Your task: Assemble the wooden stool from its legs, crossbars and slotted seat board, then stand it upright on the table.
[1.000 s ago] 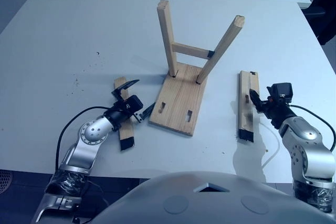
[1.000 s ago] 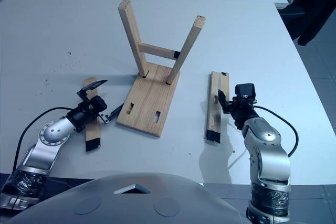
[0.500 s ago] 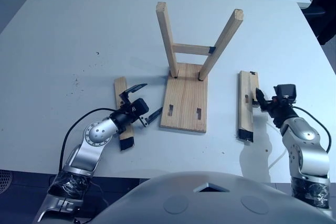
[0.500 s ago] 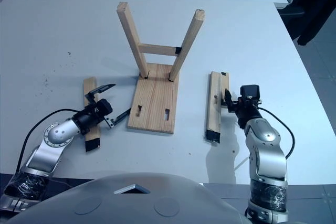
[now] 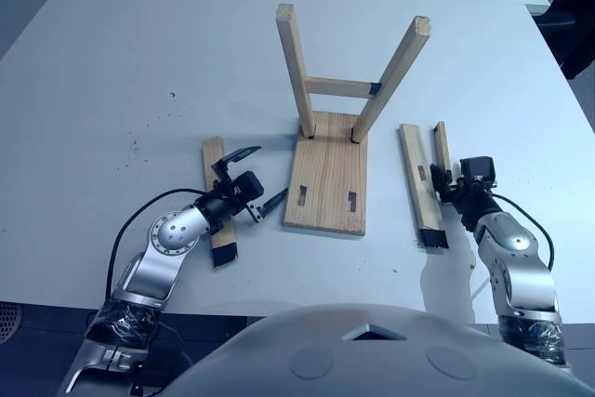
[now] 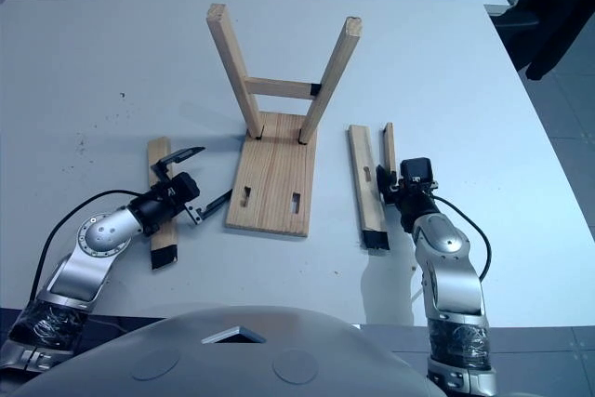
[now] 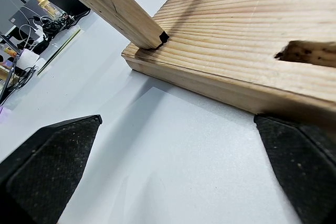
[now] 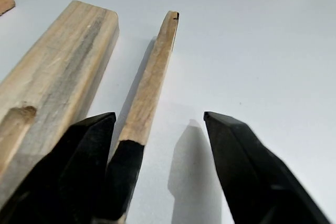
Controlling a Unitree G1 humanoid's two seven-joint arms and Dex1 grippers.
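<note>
My right gripper [image 6: 396,183], fingers spread, straddles the thin crossbar [image 6: 389,146] toward the table's [image 6: 483,90] right edge; I should centre it before closing. My left gripper [image 6: 218,172] gapes beside the seat board [image 6: 277,169].

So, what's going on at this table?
A robot is midway through building a wooden stool. The pale slotted seat board lies flat on the white table, two upright legs joined by a crossbar standing in its far slots. The left gripper is open beside the board, its arm over a loose black-tipped wooden leg. The right gripper is open at a thin black-tipped crossbar beside another loose leg.
</note>
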